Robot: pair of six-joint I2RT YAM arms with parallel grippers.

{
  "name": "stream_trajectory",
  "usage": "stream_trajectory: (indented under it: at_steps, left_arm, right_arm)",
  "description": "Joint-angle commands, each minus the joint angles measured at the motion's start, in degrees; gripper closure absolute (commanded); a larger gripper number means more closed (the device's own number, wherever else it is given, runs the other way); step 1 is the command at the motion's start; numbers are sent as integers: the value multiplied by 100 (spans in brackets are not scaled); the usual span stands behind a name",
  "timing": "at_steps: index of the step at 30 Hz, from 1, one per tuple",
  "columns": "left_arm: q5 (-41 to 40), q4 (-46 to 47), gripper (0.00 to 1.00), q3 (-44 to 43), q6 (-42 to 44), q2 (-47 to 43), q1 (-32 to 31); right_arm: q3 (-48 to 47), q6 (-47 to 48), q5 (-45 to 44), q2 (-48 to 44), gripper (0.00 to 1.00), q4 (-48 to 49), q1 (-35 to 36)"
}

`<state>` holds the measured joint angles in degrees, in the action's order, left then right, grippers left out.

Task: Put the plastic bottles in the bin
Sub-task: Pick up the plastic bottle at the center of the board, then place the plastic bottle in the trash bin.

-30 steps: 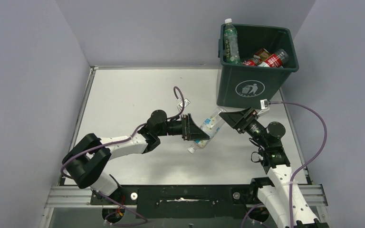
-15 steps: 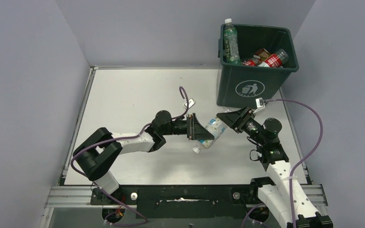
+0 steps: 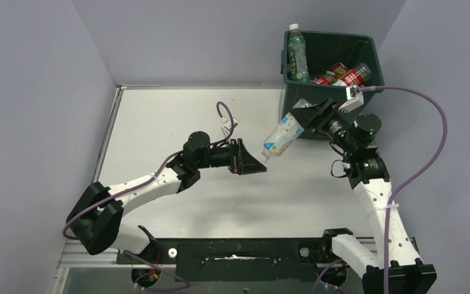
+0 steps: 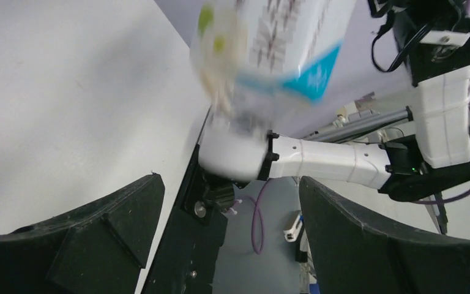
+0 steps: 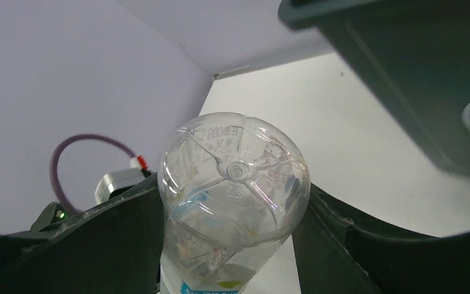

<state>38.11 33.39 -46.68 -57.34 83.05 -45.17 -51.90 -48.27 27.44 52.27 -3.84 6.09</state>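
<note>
Your right claw (image 3: 298,117) pinches the clear plastic bottle with the white-and-blue label (image 3: 280,137) in the air, just in front of the tall dark green bin (image 3: 327,35). Your left claw (image 3: 256,164) is spread, empty, beside the bottle's cap end.

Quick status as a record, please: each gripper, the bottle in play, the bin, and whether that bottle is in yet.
left gripper: open, holding nothing, beside the bottle's cap end
right gripper: shut on the clear bottle at its base end
clear bottle: blue-and-white label, tilted, cap pointing down-left, in front of the bin
bin: far right, holds several bottles; green-labelled bottle upright at its left wall
held bottle in bin: not yet
</note>
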Motion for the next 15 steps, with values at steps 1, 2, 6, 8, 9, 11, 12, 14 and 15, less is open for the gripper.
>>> stream_trajectory:
  at_steps: [1,2,6,8,9,11,12,14,15]
  left_arm:
    - [-513,-1593,18,-322,953,-915,291]
    - [-620,-1858,18,-342,1096,-1074,326]
    - [-842,-2424,18,-254,1382,-1614,490]
    - [-845,-2490,18,-114,1399,-1777,563]
    - [-845,-2509,18,-61,1394,-1843,596]
    - [-848,-2521,17,45,1392,-1963,631]
    - [-855,-2533,17,84,1392,-2012,646]
    - [-870,-2576,17,149,1399,-2097,678]
    - [-887,-2607,17,164,1411,-2147,687]
  right_arm:
    - [-1090,431,-63,625,46,6,-669]
    - [-1283,347,44,827,46,133,-868]
    - [-2486,152,204,1551,46,363,-1416]
    - [-3051,37,209,1886,45,511,-1611]
    - [-3307,-13,202,2060,45,576,-1693]
    - [-3820,-119,171,2379,45,709,-1844]
    - [-3988,-188,158,2519,44,809,-1916]
    - [-4322,-276,102,2781,44,986,-2035]
    - [-4433,-256,53,2893,43,1022,-2074]
